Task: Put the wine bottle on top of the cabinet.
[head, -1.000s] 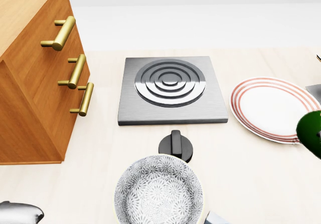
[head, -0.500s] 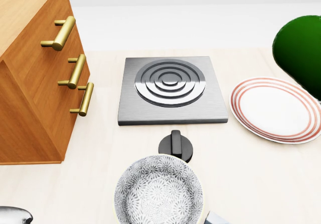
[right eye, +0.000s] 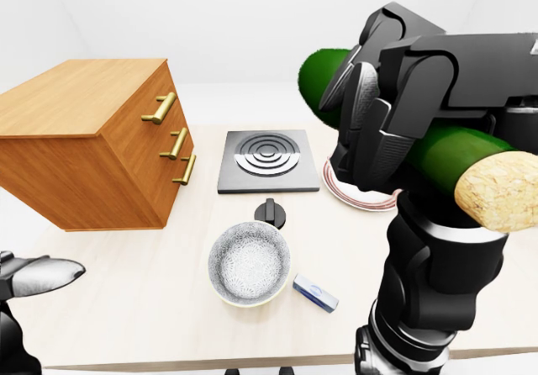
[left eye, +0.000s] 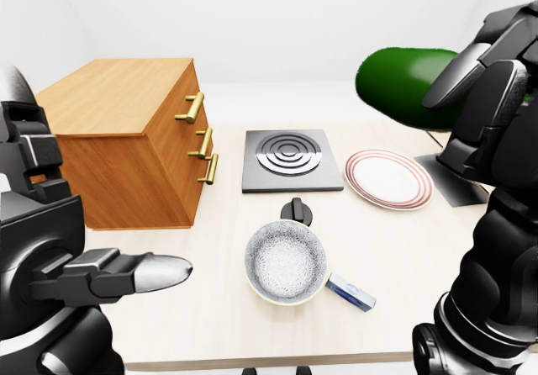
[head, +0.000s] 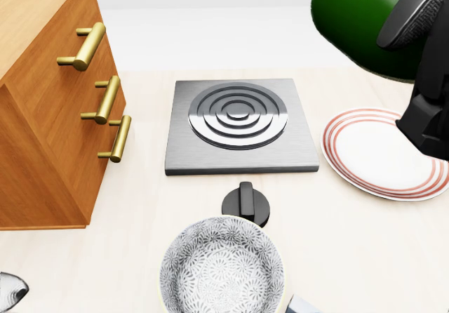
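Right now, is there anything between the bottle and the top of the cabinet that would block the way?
Nothing visible does. The right hand holds the wine bottle in the air, lying sideways above the plate. The stove plate and bowl lie low on the table, and the cabinet top is bare.

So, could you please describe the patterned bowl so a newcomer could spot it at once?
Start at the square steel hob on the table. Below it in the left-eye view sits a black knob, then the bowl, round with a grey speckled inside, unlike the flat red-ringed plate.
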